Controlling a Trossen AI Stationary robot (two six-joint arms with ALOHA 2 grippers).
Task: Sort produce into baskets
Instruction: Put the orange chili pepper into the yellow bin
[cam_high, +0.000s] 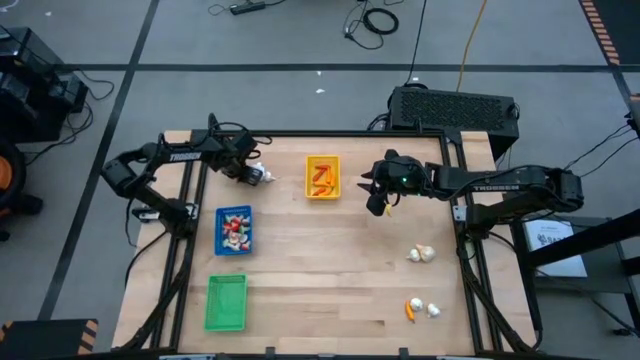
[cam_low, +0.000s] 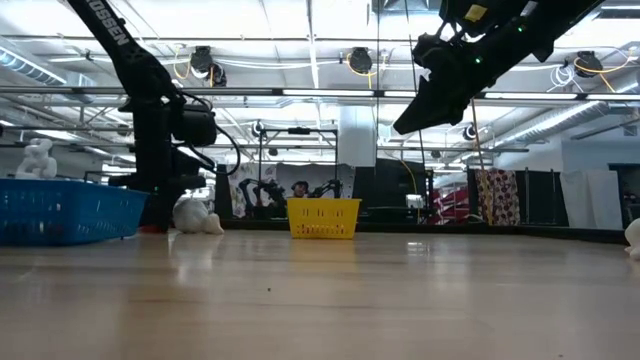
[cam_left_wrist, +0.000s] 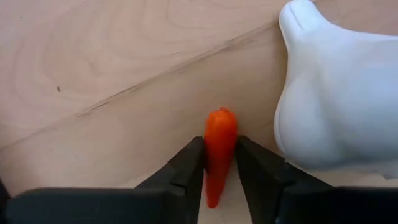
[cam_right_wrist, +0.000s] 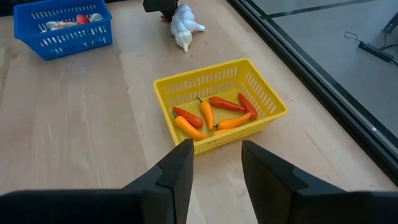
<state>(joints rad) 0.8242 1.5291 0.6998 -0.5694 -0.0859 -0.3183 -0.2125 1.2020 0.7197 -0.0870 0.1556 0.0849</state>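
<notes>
At about ten o'clock on the table, our left gripper (cam_left_wrist: 219, 171) sits low on the wood, its fingers (cam_left_wrist: 186, 167) closed to a narrow gap and pinching a slim orange-red pepper (cam_left_wrist: 219, 143) on both sides. A white garlic bulb (cam_left_wrist: 339, 93) lies just beside that pepper, its far edge cut off in the left wrist view.

Toward one o'clock, our right gripper (cam_right_wrist: 214, 163) hangs above the table just beside the yellow basket (cam_right_wrist: 268, 107); its fingers stand partly open with nothing between them. Orange-red peppers (cam_right_wrist: 211, 115) lie inside that basket.

We see the blue basket (cam_high: 233, 230) at nine o'clock with red and white pieces too small to tell apart, the green basket (cam_high: 226, 302) at seven, and loose produce (cam_high: 421, 254) around four o'clock.
</notes>
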